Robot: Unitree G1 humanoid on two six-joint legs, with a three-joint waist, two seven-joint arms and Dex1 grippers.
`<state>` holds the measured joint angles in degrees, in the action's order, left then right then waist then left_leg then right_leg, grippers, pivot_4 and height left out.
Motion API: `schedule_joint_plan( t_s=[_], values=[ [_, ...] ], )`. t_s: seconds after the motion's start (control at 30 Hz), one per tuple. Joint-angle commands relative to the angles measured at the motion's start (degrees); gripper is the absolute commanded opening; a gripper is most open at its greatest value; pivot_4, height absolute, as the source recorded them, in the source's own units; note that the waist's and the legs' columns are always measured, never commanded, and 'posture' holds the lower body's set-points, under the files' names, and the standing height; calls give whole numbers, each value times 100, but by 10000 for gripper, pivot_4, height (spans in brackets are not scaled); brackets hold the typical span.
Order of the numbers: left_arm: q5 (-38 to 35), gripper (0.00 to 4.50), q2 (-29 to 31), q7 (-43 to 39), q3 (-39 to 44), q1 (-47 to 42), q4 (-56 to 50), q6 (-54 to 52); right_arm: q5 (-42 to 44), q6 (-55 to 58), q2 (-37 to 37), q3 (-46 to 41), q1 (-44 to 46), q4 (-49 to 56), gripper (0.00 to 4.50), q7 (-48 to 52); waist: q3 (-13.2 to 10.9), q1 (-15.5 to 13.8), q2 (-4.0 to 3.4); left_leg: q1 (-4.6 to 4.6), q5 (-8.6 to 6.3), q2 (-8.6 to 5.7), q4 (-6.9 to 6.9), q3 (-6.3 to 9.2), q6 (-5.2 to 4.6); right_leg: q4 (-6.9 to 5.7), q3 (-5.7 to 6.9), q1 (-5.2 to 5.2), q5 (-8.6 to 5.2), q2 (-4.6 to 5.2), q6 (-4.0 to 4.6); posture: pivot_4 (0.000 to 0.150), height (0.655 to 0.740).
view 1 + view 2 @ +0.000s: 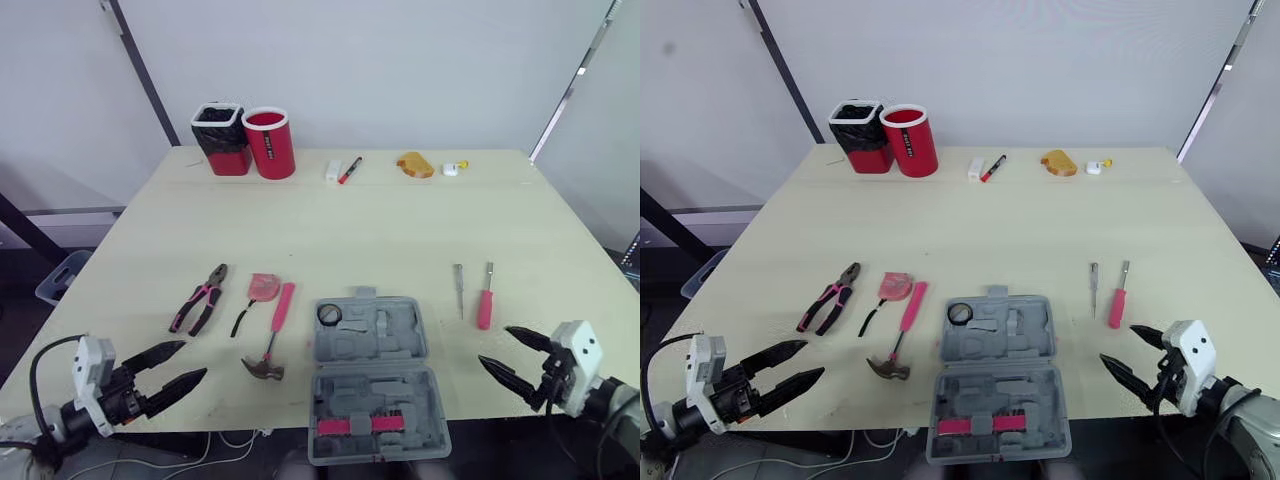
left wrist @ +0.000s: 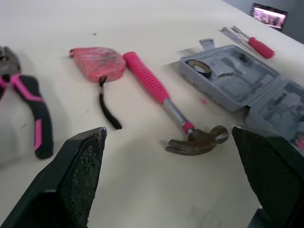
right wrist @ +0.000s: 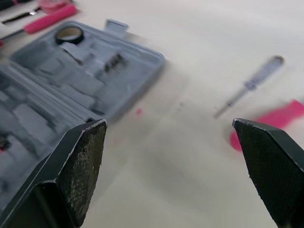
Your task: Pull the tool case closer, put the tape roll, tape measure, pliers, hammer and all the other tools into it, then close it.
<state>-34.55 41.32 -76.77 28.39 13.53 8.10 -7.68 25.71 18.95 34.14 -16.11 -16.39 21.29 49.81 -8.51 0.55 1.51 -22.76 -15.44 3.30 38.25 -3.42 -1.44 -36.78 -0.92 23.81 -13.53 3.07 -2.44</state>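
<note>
Evidently packing is under way — roll point(image 1: 330, 314) stowed in case point(image 1: 400, 342); left pincer point(image 1: 194, 359), right pincer point(image 1: 494, 345) released; hammer point(image 1: 280, 310) to be grasped next.

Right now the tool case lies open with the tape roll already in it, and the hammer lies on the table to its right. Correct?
Not quite. The hammer lies to the left of the tool case, not its right, as the left eye view shows. The rest holds: the case is open and the tape roll is already in it.
</note>
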Motion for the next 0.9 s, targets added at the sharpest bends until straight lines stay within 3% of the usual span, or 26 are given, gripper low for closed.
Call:
schedule_joint_plan(
  t_s=[0.03, 0.27, 0.67, 0.9],
  values=[
    [-265, 45000, 171, 51, -139, -267, -769, -297, 195, 112, 161, 69, 319, 337, 44625, 29, 0, -5, 0, 0, 0, 0, 1, 0, 0, 0, 0, -1, 0, 0, 0, 1500, 7400],
    [-390, 45000, 256, 533, -571, -843, -1679, -987, 366, 612, 194, 345, 882, 765, 44625, -331, -1, -2, -1, -1, 1, -8, 2, -1, -1, -1, -1, -8, 0, -12, -1, 1500, 7400],
    [-456, 45000, 247, 1255, -838, -1326, -2266, -1625, 491, 840, 140, 807, 1490, 970, 44625, -490, -2, 5, 0, 2, 1, -11, 5, -6, -2, -2, -1, -13, 1, -26, -1, 1500, 7400],
    [-175, 45000, -1, 2722, -583, -1104, -2731, -2072, 385, 806, 38, 1199, 1577, 1099, 44625, -654, -2, 5, 0, 2, 1, -10, 5, 0, -2, -2, -4, -14, 2, -27, -4, 1500, 7400]
  ],
)
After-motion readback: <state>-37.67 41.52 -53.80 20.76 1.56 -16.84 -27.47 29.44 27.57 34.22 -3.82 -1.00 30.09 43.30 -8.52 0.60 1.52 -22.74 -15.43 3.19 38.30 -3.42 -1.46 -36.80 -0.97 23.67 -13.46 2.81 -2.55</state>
